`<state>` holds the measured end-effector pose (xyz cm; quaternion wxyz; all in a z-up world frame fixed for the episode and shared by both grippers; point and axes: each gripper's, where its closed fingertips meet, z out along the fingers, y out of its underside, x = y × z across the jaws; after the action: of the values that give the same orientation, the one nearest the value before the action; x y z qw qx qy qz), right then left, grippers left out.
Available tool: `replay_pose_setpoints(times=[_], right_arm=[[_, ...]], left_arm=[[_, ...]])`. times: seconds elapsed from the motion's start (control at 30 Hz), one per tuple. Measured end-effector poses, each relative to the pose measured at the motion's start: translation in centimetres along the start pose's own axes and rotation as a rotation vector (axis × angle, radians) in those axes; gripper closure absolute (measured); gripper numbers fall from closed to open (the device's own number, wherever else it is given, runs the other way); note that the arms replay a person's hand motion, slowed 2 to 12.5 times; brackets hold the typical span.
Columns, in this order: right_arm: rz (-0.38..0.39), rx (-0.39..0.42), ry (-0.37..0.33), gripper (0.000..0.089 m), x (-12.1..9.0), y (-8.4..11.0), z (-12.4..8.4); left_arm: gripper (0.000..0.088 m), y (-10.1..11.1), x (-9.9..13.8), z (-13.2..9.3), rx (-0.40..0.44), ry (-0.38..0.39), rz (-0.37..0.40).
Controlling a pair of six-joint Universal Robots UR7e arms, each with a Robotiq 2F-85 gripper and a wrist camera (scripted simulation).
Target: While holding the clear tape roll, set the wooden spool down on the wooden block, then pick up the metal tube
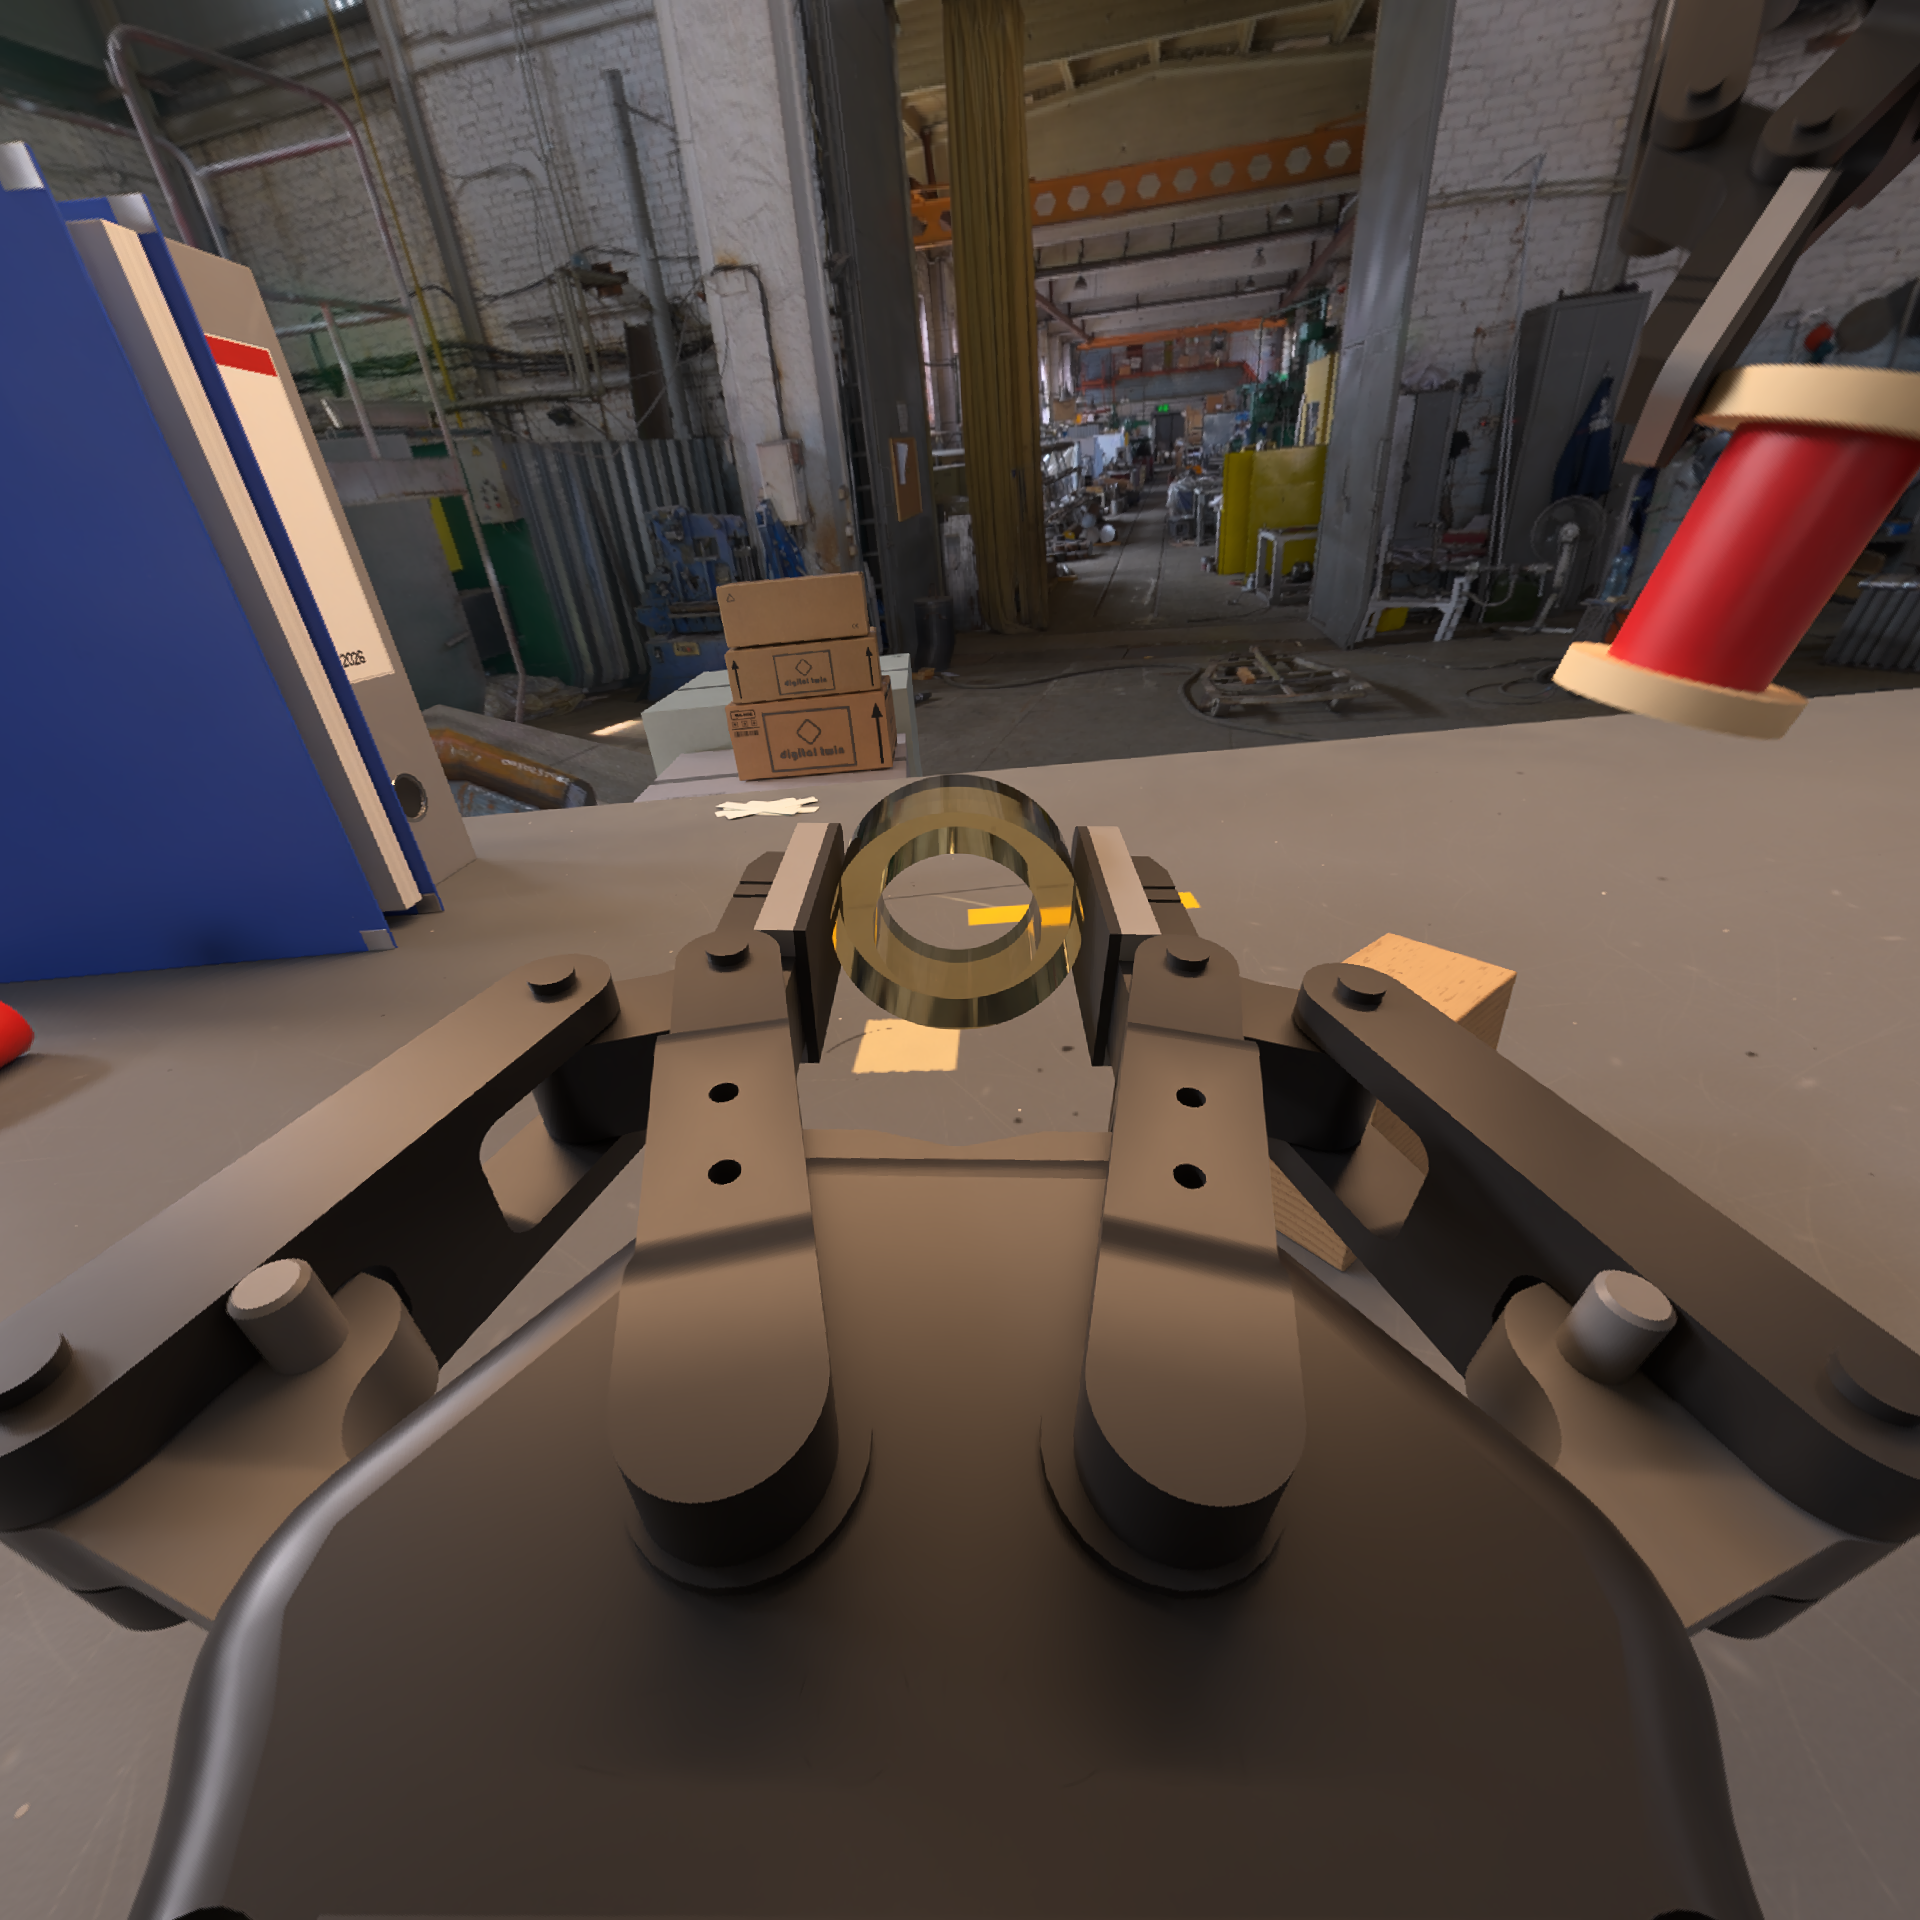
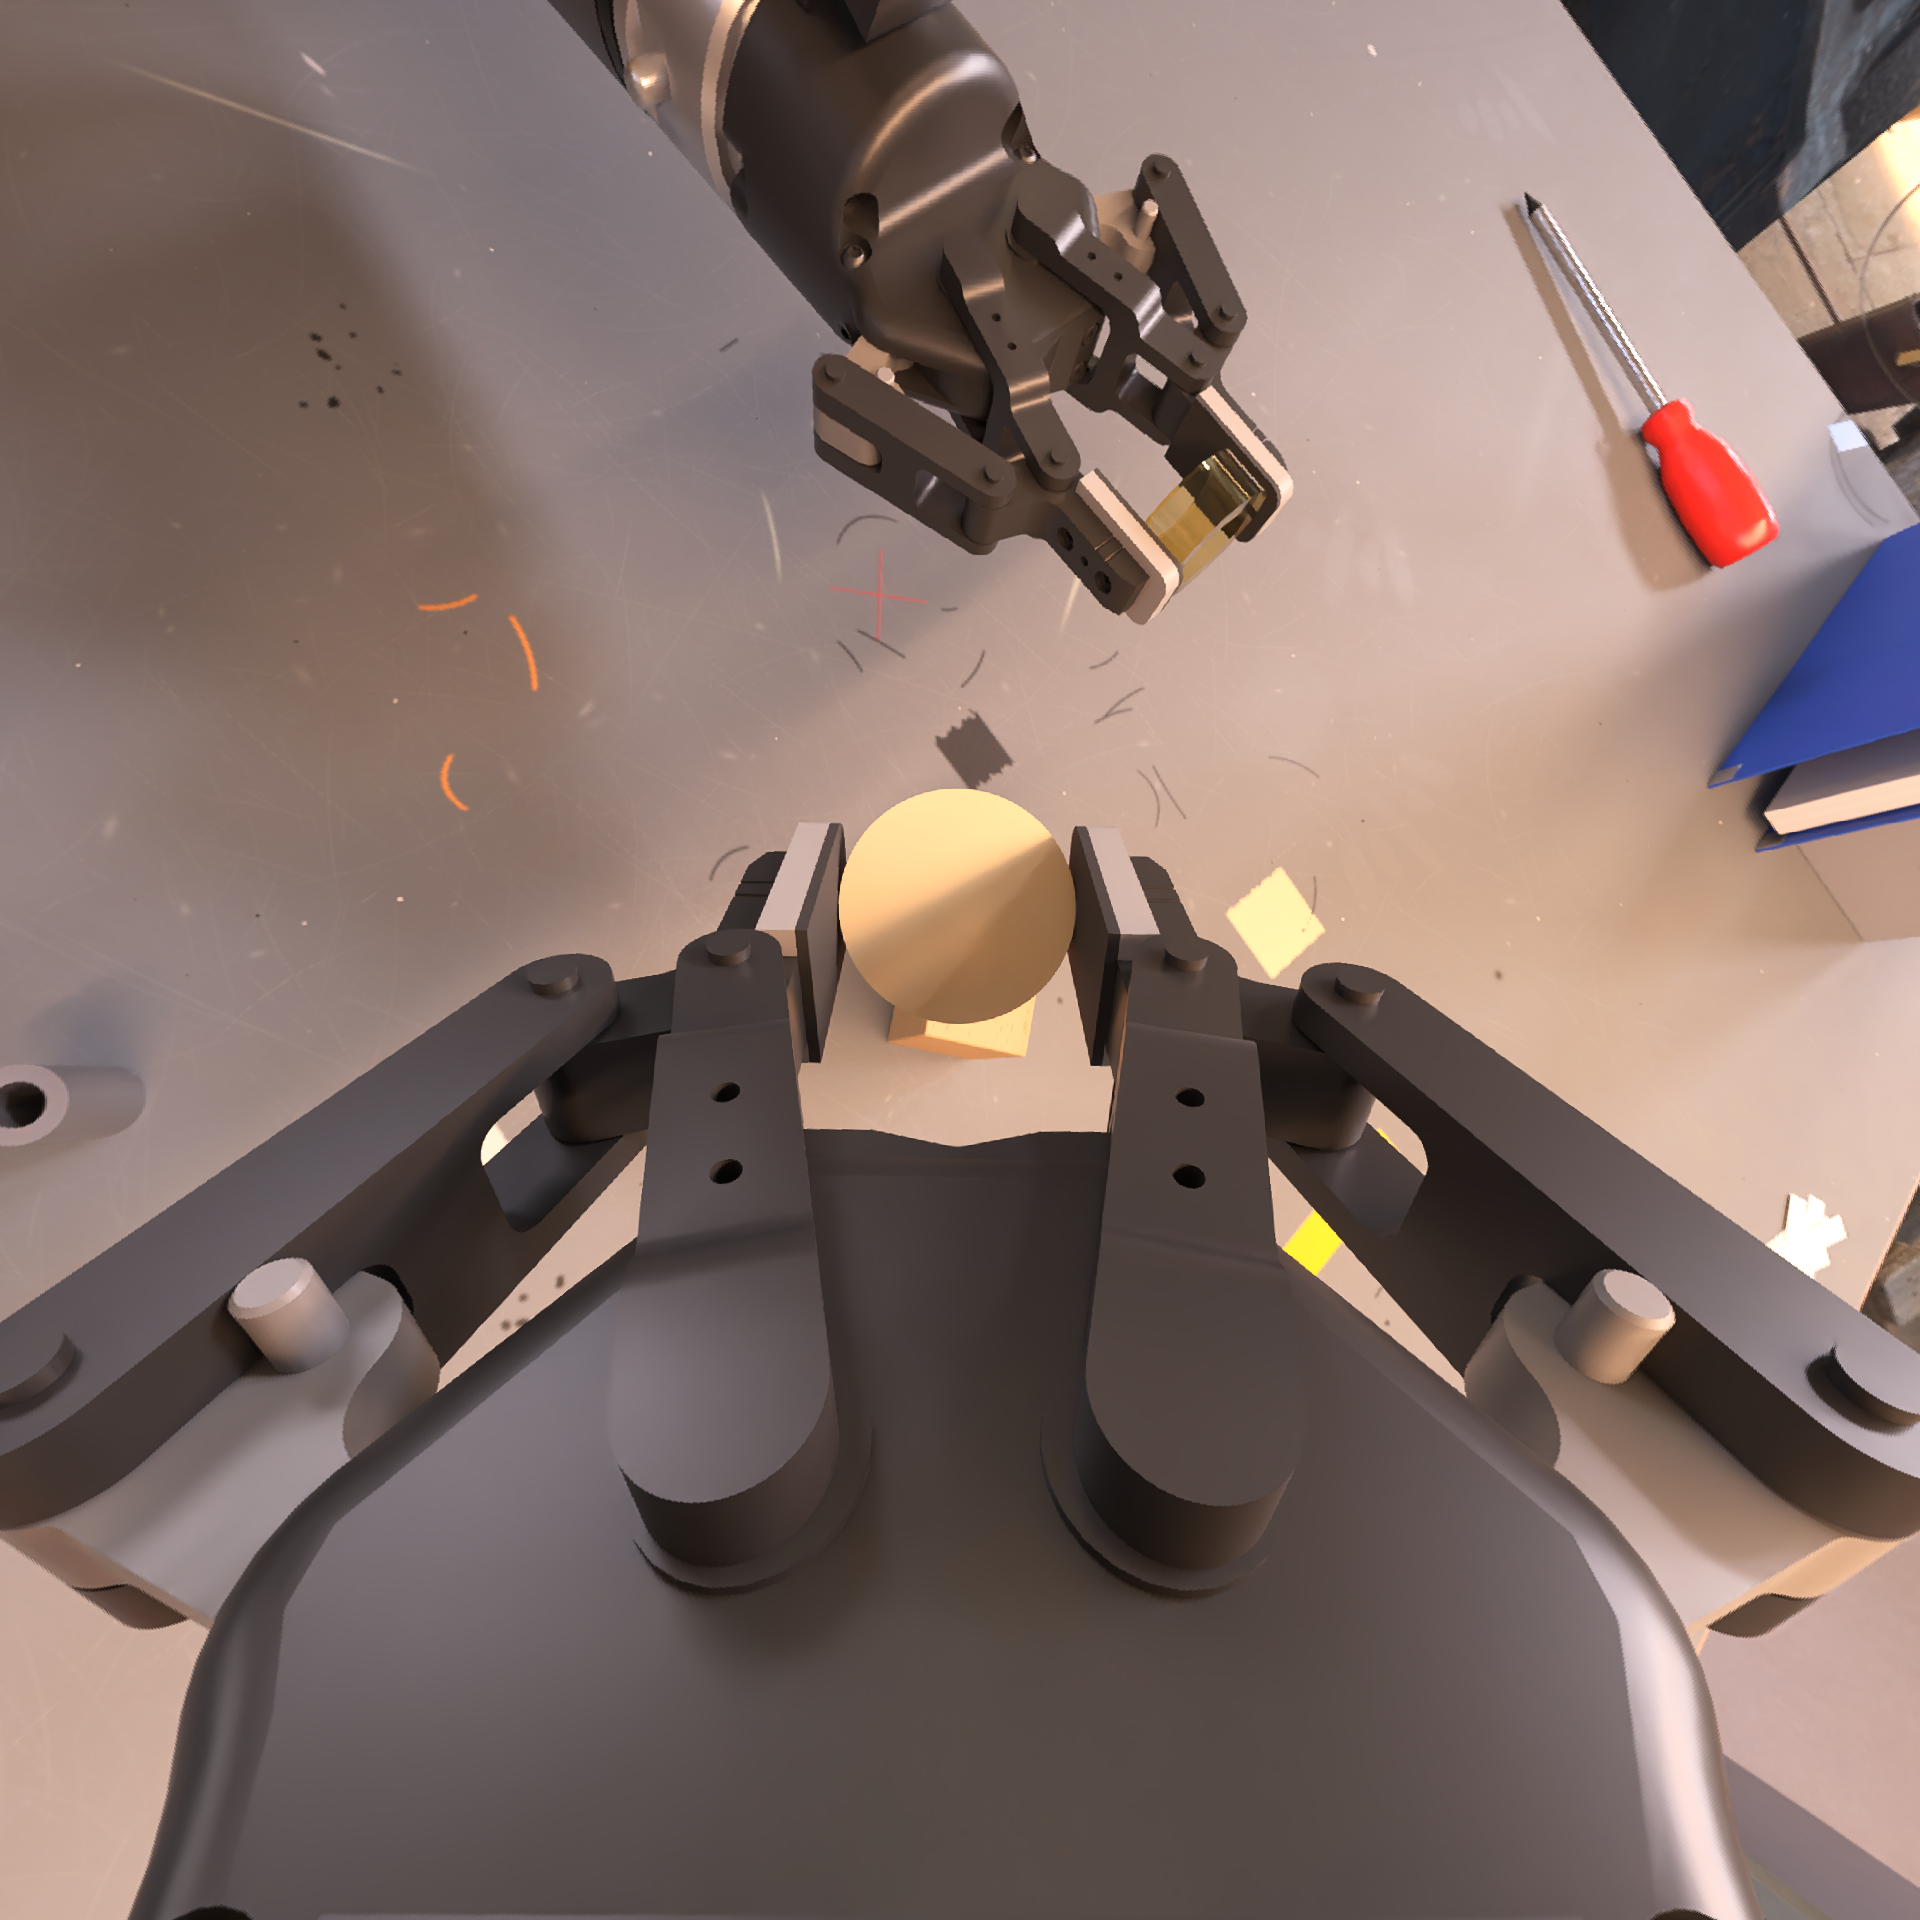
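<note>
My left gripper (image 1: 954, 902) is shut on the clear, yellowish tape roll (image 1: 952, 971) and holds it above the grey table (image 1: 1558, 935); the roll also shows between its pads in the right wrist view (image 2: 1205, 509). My right gripper (image 2: 956, 904) is shut on the wooden spool (image 2: 956, 902), seen end-on; in the left wrist view the spool (image 1: 1756, 551) has red thread and hangs in the air at the upper right. The wooden block (image 2: 966, 1037) lies on the table right below the spool, partly hidden by it; it also shows in the left wrist view (image 1: 1439, 982). The metal tube (image 2: 62, 1103) lies at the far left.
A red-handled screwdriver (image 2: 1662, 416) lies at the upper right. Blue binders (image 1: 177, 623) stand at the left of the left wrist view, and show at the right edge of the right wrist view (image 2: 1839, 717). Small yellow and pale paper patches (image 2: 1276, 920) lie on the table.
</note>
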<state>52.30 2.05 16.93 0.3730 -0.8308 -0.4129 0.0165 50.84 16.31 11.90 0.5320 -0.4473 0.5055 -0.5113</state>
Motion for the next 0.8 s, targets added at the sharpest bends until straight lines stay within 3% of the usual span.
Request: replay_pose_setpoints(times=[0.33, 0.53, 0.8], right_arm=[[-0.003, 0.025, -0.066, 0.0510, 1.1, -0.7, 3.7], [0.008, -0.014, -0.082, 0.0510, 1.9, 0.4, 5.1], [0.090, -0.017, -0.107, 0.0510, 2.4, 2.1, 5.9]], left_arm=[[0.0495, 0.1, -0.5, -0.2, -0.007, -0.010, 0.005], [0.0495, 0.2, -0.2, -0.1, -0.020, -0.004, 0.026], [0.0495, 0.5, 0.1, 0.1, -0.038, 0.003, 0.053]])
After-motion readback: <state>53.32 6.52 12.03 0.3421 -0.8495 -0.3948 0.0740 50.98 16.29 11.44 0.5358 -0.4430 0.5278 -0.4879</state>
